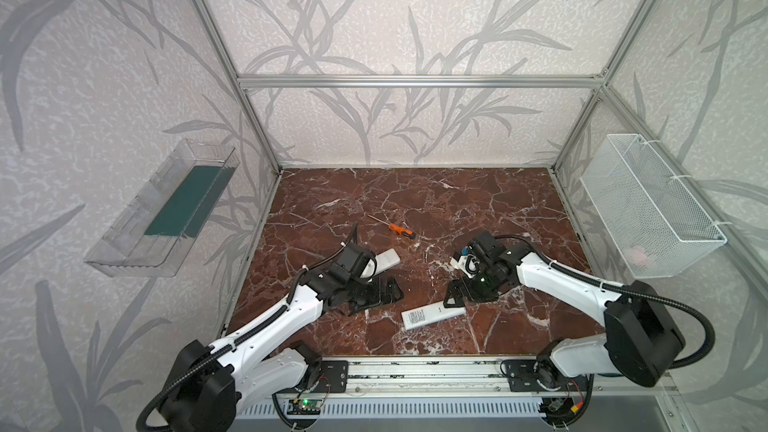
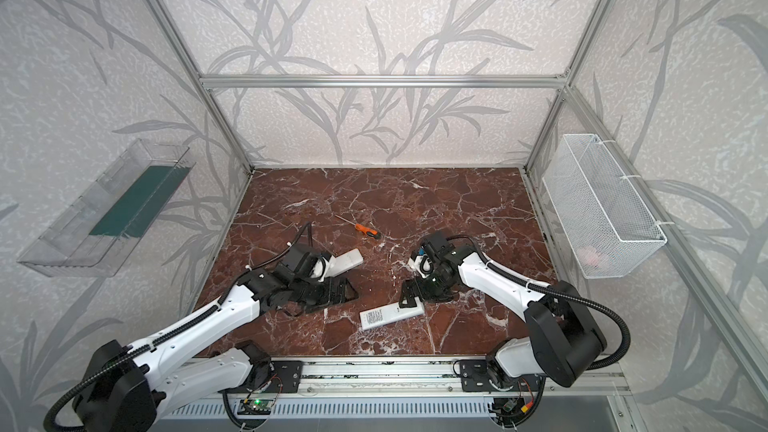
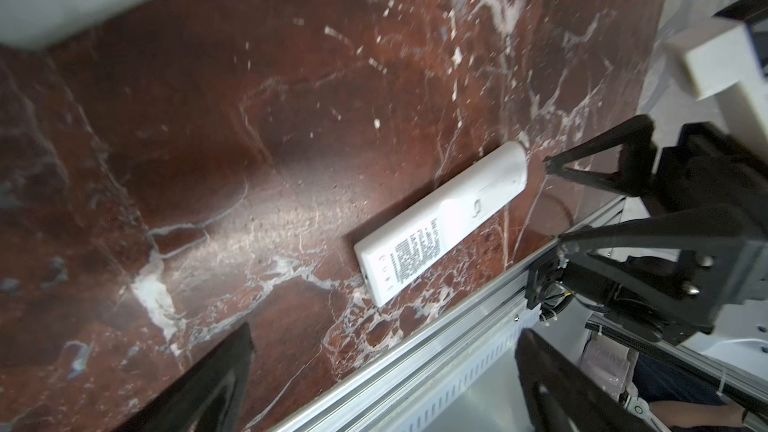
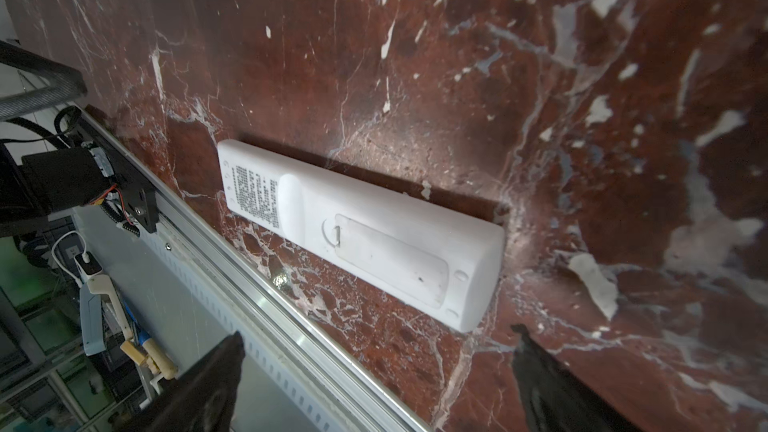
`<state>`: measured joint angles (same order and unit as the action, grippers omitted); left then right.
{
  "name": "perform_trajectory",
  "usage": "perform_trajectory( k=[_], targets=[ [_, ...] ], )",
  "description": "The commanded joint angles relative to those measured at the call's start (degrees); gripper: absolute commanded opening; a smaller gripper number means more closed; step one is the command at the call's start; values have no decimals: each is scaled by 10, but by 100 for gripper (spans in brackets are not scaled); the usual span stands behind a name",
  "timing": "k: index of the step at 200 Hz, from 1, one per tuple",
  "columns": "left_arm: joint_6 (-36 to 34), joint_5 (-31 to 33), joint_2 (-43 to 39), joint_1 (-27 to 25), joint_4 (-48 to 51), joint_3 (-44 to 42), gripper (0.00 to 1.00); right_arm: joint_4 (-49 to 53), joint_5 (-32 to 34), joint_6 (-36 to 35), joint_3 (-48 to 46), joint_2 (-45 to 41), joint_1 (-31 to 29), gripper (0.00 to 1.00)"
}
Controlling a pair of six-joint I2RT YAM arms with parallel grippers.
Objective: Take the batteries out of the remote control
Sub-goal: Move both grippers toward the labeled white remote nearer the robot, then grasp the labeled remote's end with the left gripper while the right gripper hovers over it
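Right wrist, remote (image 4: pixel 361 230) face-down (cover on), just ahead of right tool (image 4: pixel 376 331)

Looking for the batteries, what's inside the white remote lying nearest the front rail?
Nothing inside shows: the remote lies back up with its battery cover shut, so any batteries are hidden.

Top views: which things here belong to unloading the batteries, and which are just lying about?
Job:
- front remote, back up, battery cover still on
- left gripper and right gripper, both open, empty
- no batteries visible

Lying about, for now:
- orange screwdriver
- second remote, partly under the left arm
- clear bin and mesh basket on the walls
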<state>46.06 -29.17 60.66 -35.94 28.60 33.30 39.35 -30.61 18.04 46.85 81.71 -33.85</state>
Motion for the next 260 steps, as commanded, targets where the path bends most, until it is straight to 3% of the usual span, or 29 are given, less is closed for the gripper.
perform_trajectory(
  k=[1, 86, 183, 260],
  targets=[
    [101, -16, 2, -36, -86, -39, 99, 15, -29, -22, -6, 4, 1, 100],
    [125, -17, 96, -103, -142, -25, 99, -55, -40, 22, -63, -13, 1, 100],
    [142, -31, 157, -110, -200, -34, 99, -110, -77, 42, -83, 25, -2, 100],
    [122, -45, 226, -109, -209, 31, 99, -118, -89, 49, -91, 29, -5, 100]
  ],
)
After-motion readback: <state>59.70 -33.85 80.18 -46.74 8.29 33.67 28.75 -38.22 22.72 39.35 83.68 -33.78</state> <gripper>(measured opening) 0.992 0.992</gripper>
